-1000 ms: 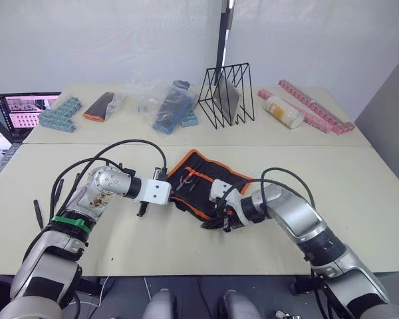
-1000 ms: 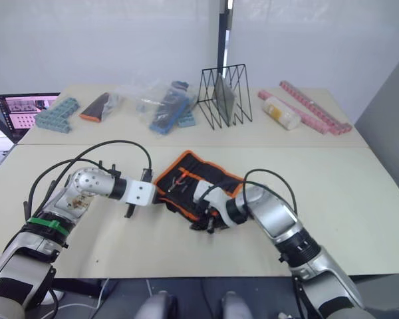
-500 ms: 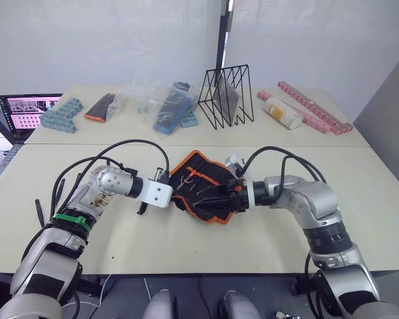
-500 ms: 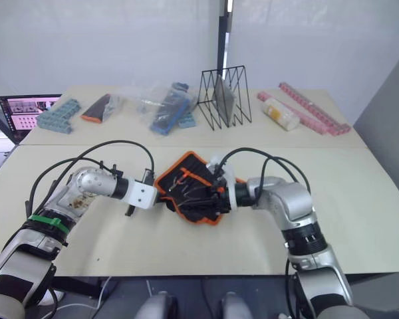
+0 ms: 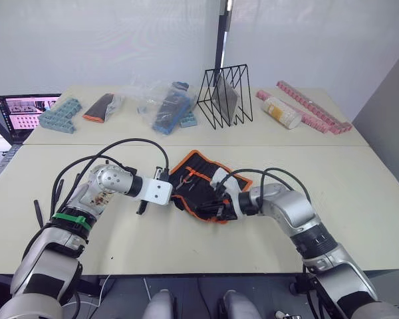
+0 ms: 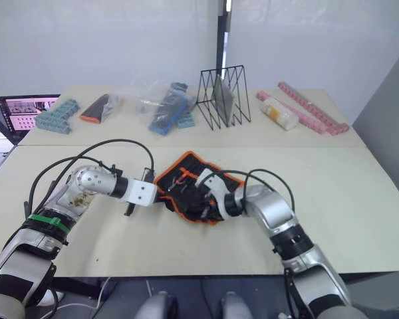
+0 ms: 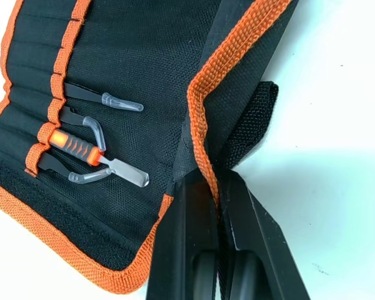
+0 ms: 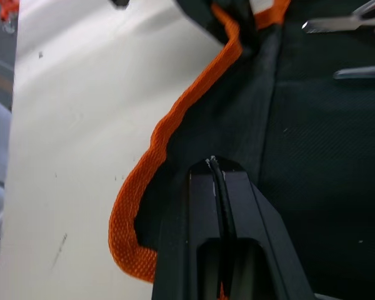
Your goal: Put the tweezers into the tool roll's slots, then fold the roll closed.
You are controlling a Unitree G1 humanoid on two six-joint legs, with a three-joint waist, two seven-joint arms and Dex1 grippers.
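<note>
Two black-fingered grippers meet at the black fabric tool roll with orange edging point(image 5: 203, 188), which lies partly folded near the middle of the pale tabletop point(image 5: 359, 212) in the left eye view; the left gripper point(image 5: 169, 191) is at the roll's left edge and the right gripper point(image 5: 221, 207) at its near right corner. Behind the roll stands a black wire rack point(image 5: 226, 93), with a clear plastic bag of blue parts point(image 5: 165, 103) to the rack's left, a white cylindrical bottle point(image 5: 283, 111) and a pink strip of blocks point(image 5: 312, 106) to its right, and farther left a teal block tray point(image 5: 58, 113) and a laptop screen point(image 5: 23, 109). The right eye view shows the same layout, with the roll between the two wrists. From the left wrist view, the left gripper's fingers point(image 7: 194, 212) are pressed together on the roll's orange-trimmed edge beside its black strap point(image 7: 250, 125); on the open inner face, slim black tweezers with clear tip caps point(image 7: 106, 100) sit in the narrow slots point(image 7: 56, 94), alongside an orange-handled tool point(image 7: 75, 147). From the right wrist view, the right gripper's fingers point(image 8: 250, 212) are closed tight with black fabric of the roll pinched between them, the orange edging curling just beside them over the table.
</note>
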